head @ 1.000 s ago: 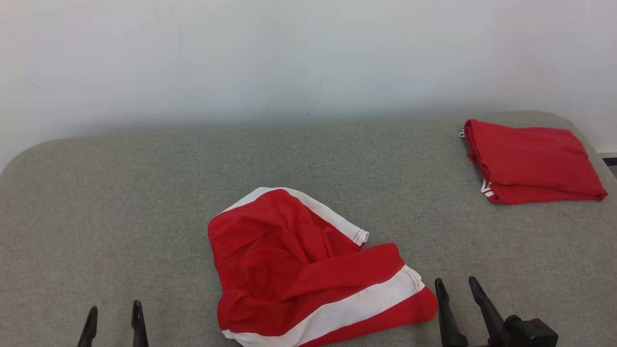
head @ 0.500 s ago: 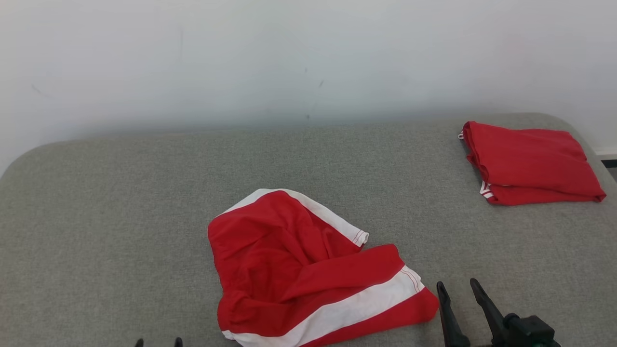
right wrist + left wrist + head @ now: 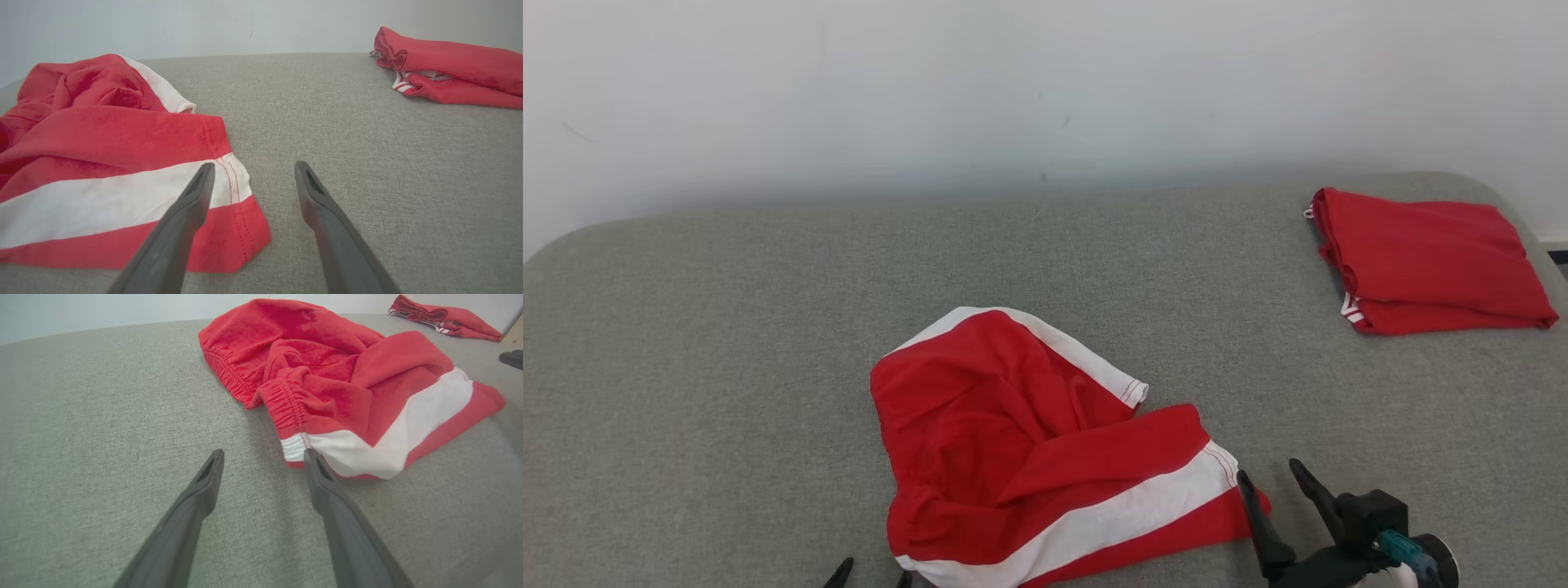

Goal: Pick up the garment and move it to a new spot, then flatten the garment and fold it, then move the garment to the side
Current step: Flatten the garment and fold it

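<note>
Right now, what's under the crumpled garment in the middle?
The grey fabric surface shows all around the crumpled garment, which lies on it; anything beneath its folds is covered.

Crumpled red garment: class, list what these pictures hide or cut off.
- Head view, crumpled garment: near hem cut by the bottom edge; inner layers hidden by its own folds.
- Head view, left gripper: mostly cut off by the bottom edge.
- Right wrist view, folded garment: end cut by the right edge.
</note>
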Available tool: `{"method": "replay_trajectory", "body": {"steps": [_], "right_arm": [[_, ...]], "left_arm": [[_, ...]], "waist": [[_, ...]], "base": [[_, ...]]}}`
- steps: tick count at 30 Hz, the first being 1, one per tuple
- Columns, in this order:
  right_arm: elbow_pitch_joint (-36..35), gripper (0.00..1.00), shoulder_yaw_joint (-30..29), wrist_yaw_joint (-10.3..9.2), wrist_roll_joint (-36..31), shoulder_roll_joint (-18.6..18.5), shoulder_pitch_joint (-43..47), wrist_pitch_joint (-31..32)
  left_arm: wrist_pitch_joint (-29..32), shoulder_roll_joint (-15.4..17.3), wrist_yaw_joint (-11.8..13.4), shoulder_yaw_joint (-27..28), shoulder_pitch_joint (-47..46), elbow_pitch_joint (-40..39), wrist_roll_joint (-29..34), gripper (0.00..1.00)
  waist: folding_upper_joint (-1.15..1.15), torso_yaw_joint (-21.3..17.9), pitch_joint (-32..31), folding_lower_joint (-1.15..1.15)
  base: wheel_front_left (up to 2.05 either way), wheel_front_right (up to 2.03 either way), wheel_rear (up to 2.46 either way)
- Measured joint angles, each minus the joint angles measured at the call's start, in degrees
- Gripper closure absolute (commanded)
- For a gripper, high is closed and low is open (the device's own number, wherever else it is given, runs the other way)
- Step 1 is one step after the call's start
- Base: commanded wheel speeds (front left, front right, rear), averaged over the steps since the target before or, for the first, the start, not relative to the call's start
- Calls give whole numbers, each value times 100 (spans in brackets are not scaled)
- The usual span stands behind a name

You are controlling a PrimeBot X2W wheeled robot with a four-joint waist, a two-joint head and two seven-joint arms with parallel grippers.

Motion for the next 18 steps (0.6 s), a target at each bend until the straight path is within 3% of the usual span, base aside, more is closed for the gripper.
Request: {"method": "replay_trajectory", "body": {"steps": [14,15,16,17,18], "right_arm": [[1648,0,1115,0,463,-90,-1260,209],[1720,0,1201,0,530,-83,-1311,231],[1789,0,1268,0,601,-78,-1371,252],[1849,58,1348,0,669,-83,-1430,257],[1893,100,1405,0,735,-93,-1476,252]], "left_arm": [[0,482,-1,-1452,-1146,828,-761,0],[0,519,-1,-1561,-1194,849,-804,19],[0,546,-1,-1700,-1238,866,-849,50],[1,579,-1,-1817,-1275,872,-886,96],[1,605,-1,-1891,-1311,864,-903,100]], "waist": [[0,30,302,0],[0,38,317,0],[0,45,330,0],[0,53,339,0],[0,60,347,0]], "base": [[0,0,0],[0,0,0],[0,0,0],[0,0,0],[0,0,0]]}}
